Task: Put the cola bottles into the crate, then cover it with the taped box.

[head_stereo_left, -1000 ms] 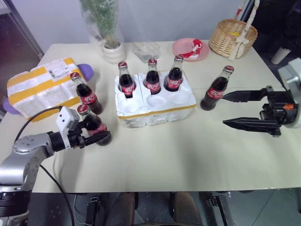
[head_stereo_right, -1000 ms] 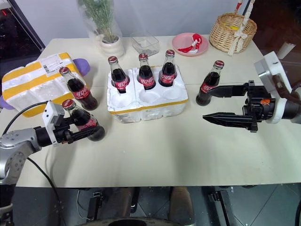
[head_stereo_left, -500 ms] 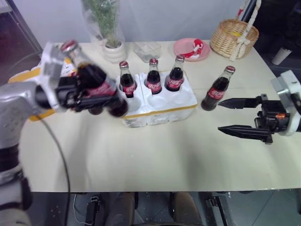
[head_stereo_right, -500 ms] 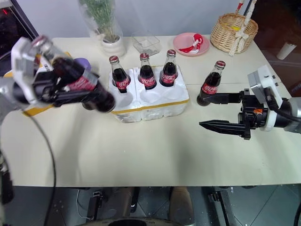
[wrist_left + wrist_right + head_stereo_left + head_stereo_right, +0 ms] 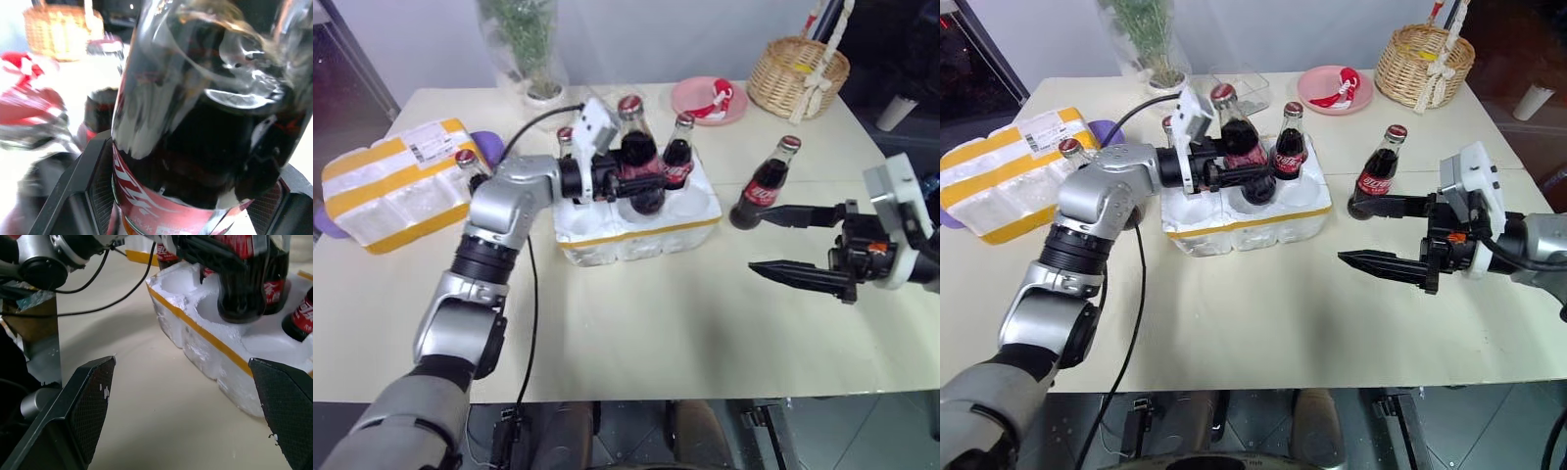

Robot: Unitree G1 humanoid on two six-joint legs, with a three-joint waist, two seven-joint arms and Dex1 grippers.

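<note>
Left end effector (image 5: 625,179) clamped on a cola bottle (image 5: 637,157), holding it upright over the crate (image 5: 636,220), above a front well. Bottles stand in the crate's back row. Right end effector (image 5: 781,241) spread wide, holding nothing, beside a lone bottle (image 5: 763,186) on the tabletop (image 5: 705,323). Another bottle (image 5: 472,168) stands by the taped box (image 5: 391,186), left.

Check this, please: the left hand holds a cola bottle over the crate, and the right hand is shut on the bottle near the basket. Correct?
Not quite. The right hand is open and holds nothing; the bottle stands free beside it, as the left eye view shows. The left hand does hold a cola bottle over the crate.
</note>
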